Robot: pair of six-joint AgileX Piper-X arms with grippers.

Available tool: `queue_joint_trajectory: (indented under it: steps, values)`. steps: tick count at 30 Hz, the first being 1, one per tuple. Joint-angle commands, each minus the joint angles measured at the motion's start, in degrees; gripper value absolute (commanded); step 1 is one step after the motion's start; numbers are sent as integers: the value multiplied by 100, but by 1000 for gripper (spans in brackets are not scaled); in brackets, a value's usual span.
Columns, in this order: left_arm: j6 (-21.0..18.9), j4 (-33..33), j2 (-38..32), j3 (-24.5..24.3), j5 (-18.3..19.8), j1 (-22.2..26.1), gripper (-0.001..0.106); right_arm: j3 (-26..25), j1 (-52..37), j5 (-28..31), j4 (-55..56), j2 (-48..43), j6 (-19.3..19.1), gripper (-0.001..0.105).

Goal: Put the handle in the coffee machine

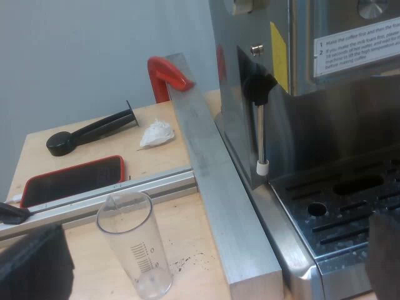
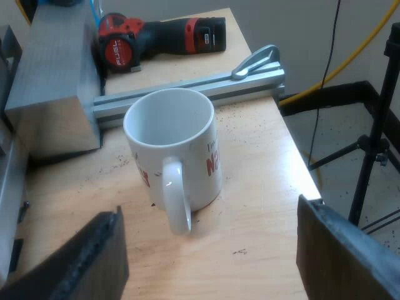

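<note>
The espresso machine (image 1: 325, 125) stands close by, with its steam wand (image 1: 260, 125) hanging over the slotted drip tray (image 1: 350, 206). My left gripper (image 1: 200, 262) is open and holds nothing; its dark fingers (image 1: 31, 262) stand wide apart, one by the measuring glass (image 1: 134, 244), the other over the drip tray. In the right wrist view a white mug (image 2: 175, 150) with red lettering stands upright and empty on the wooden table (image 2: 262, 206). My right gripper (image 2: 206, 262) is open just short of the mug, handle side, with its fingers (image 2: 75, 262) wide apart.
A thick aluminium bar (image 1: 212, 175) lies along the machine's side, crossed by a slotted rail (image 1: 94, 200). Beyond the rail lie a black scoop-like tool (image 1: 87, 131), a red phone (image 1: 72, 178), crumpled white paper (image 1: 156, 132) and a red curved piece (image 1: 165, 72). A red-black drill (image 2: 156, 37) lies beyond the mug; the table edge (image 2: 300, 162) is close.
</note>
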Motion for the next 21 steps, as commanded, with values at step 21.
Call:
queue_joint_trajectory:
  steps: [21]
  values:
    - [-487, 1407, -10, -787, 822, -54, 60, -1234, 861, -50, 2293, 765, -571, 61]
